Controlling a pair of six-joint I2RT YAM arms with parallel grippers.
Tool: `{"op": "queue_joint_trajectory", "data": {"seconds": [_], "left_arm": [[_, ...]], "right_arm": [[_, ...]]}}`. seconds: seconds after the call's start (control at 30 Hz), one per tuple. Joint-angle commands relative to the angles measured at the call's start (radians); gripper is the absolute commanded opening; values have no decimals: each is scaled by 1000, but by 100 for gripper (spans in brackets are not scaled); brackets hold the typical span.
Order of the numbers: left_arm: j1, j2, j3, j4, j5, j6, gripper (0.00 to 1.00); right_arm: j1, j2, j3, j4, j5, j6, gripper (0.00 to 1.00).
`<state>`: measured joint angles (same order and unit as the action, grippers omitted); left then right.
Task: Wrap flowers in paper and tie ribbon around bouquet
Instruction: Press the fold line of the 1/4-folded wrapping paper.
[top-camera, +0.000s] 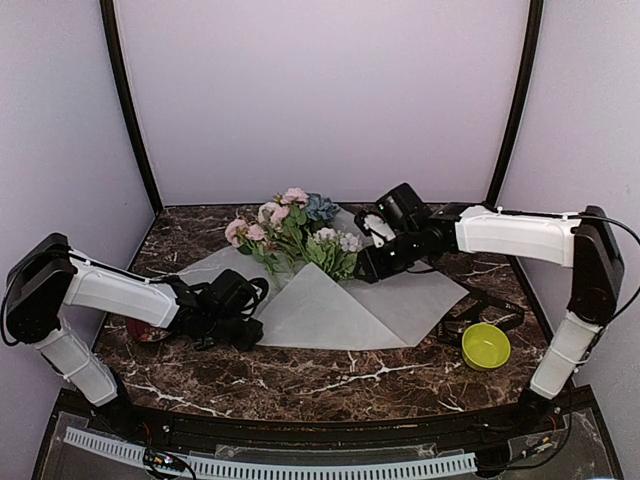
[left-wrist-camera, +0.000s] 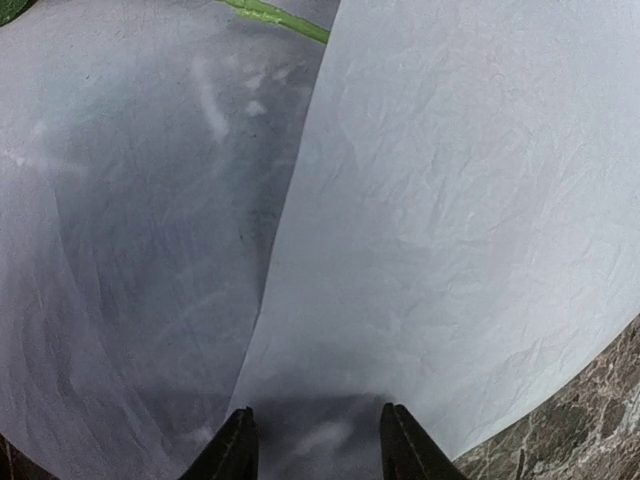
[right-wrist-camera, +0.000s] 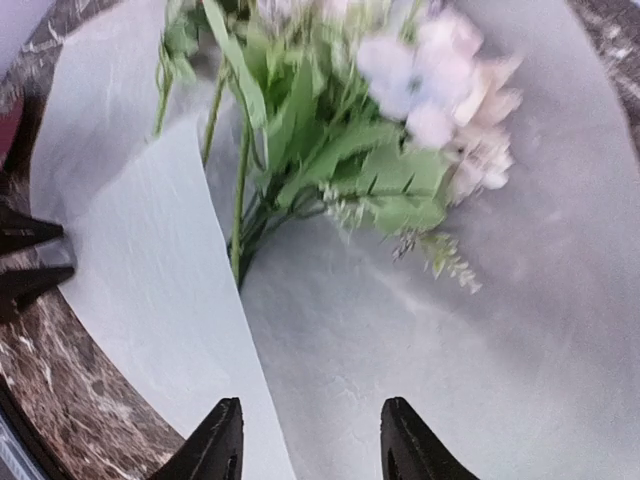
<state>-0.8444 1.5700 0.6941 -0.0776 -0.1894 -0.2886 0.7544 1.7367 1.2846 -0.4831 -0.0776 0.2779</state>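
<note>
I saw left gripper (left-wrist-camera: 318, 445) jaws apart over folded paper (left-wrist-camera: 450, 200), right gripper (right-wrist-camera: 312, 440) open, empty, flowers (right-wrist-camera: 330, 150) just ahead, stems maybe under fold

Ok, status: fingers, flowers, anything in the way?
Left fingers open, empty, over frosted white paper sheet. Right fingers open, empty, beside pink, white and blue flower bunch. One flap folded over stems. Nothing blocking.

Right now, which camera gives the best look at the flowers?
The top external view: the flowers show sharply, all blooms and leaves in frame. The right wrist view is closer but blurred, cutting off the upper blooms. The left wrist view shows only a bit of green stem at its top edge.
</note>
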Motion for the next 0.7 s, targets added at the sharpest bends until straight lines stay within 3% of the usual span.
{"op": "queue_joint_trajectory", "data": {"seconds": [0.0, 0.07, 0.17, 0.23, 0.33, 0.5, 0.67], "left_arm": [[4, 8, -54, -73, 37, -20, 43], [5, 16, -60, -64, 42, -25, 43], [10, 26, -65, -61, 55, -27, 43], [12, 24, -67, -63, 55, -32, 43], [19, 21, -72, -69, 48, -46, 43], [30, 10, -90, -74, 52, -67, 42], [46, 9, -105, -78, 57, -78, 42]], "right_arm": [[83, -74, 47, 29, 67, -37, 50], [137, -49, 17, 130, -116, -41, 49], [198, 51, 14, 276, -389, -3, 37], [239, 140, 70, 273, -414, -16, 15], [262, 239, 147, 225, -424, -60, 0], [249, 332, 162, 209, -396, -77, 0], [195, 352, 70, 202, -372, -49, 0]]}}
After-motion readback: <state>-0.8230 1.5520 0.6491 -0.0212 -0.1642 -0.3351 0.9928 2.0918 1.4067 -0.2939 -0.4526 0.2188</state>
